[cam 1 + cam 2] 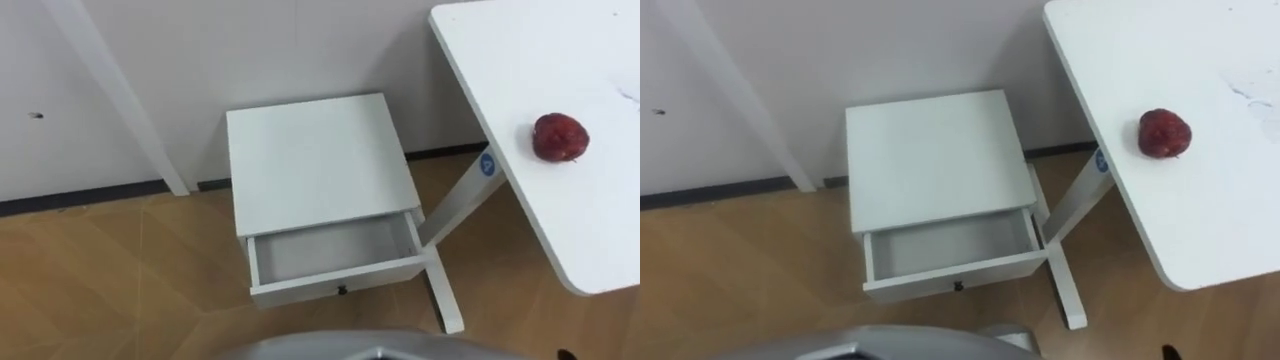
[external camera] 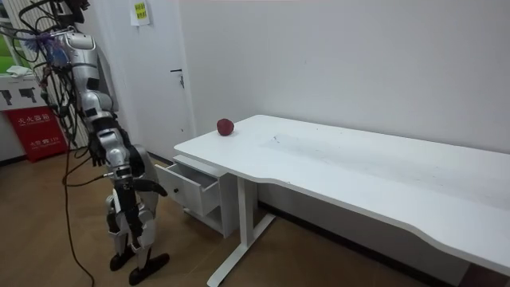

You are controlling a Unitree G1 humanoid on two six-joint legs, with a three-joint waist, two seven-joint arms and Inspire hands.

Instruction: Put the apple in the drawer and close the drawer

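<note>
Apple (image 1: 560,137) sits on the white tabletop (image 1: 600,230), near its left edge, nothing touching it. Drawer (image 1: 340,282) of the small white cabinet (image 1: 315,160) is pulled open approx halfway; I see its bare inside w/ nothing in it, small dark knob (image 1: 342,290) at the front centre. Cabinet stands against the wall, just left of the tabletop's white leg (image 1: 455,205), on the wood floor (image 1: 120,270). Apple and drawer are well apart: apple up on the tabletop to my right, drawer low in front of me.

In the room view the robot stands upright facing the cabinet, close to the open drawer front. Right hand (image 2: 154,190) hangs low in front of the body, pointing toward the drawer but not touching it. It's small there, but the fingers are apart
</note>
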